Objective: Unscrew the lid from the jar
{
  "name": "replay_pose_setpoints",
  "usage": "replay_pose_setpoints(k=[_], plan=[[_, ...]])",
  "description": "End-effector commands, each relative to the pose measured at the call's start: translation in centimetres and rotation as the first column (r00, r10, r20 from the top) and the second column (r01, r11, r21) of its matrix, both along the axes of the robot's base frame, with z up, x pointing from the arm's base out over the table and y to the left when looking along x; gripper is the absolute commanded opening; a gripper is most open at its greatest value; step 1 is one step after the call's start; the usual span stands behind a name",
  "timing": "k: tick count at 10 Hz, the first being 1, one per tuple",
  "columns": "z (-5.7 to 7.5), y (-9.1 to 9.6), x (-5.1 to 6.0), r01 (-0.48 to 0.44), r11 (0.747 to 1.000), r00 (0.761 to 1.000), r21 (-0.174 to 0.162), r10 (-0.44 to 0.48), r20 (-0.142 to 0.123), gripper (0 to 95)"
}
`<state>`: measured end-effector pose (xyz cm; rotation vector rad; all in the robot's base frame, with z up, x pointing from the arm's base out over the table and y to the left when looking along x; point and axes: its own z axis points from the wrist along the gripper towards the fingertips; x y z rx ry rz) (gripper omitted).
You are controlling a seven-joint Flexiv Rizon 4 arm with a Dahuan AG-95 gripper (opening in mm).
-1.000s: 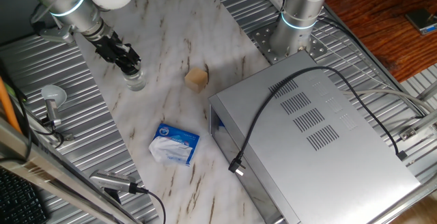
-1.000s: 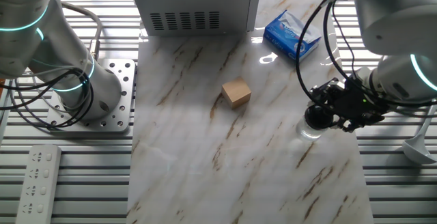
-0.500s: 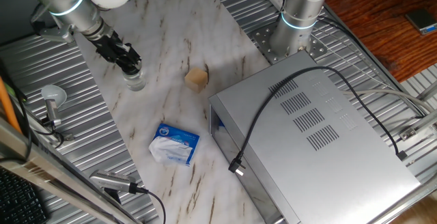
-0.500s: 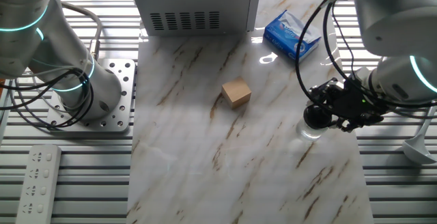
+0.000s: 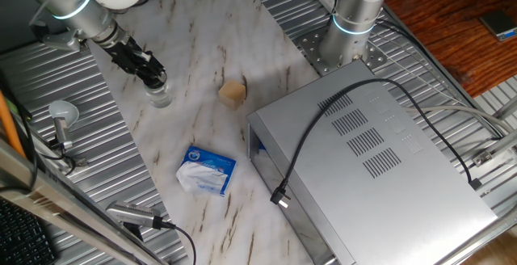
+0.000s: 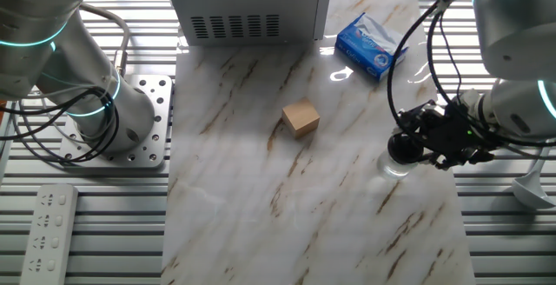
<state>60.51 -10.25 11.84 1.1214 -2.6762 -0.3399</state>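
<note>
- The blue-and-white packet (image 5: pixel 207 170) and the tan cube (image 5: pixel 233 94) are lying exactly where they were a second ago, well apart from the work.
- The glass jar (image 5: pixel 159 94) is standing upright on the marble table (image 5: pixel 202 47) near its edge, unmoved.
- The gripper (image 5: pixel 152 77) is clamping the black lid (image 6: pixel 402 148) on top of the jar, as before.
- Behind it, the arm's upper links are shifting while the fingertips are staying put, so the wrist is probably turning the lid; the unscrewing appears underway, with the lid not yet lifted.
</note>
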Motion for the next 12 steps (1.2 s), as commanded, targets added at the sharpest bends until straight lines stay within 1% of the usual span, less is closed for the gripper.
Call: replay_pose_setpoints(k=[1,2,5,6,12], plan=[[-0.06,0.05,-0.13,-0.005,1.000,1.000,0.011,0.005,-0.001,38.0],[-0.06,0.05,-0.13,-0.007,1.000,1.000,0.018,0.007,-0.001,57.0],[-0.01,0.06,-0.15,-0.013,1.000,1.000,0.022,0.013,-0.004,57.0],[0.07,0.06,-0.17,-0.013,1.000,1.000,0.023,0.014,-0.007,76.0],[0.12,0.06,-0.18,-0.017,1.000,1.000,0.022,0.017,-0.007,76.0]])
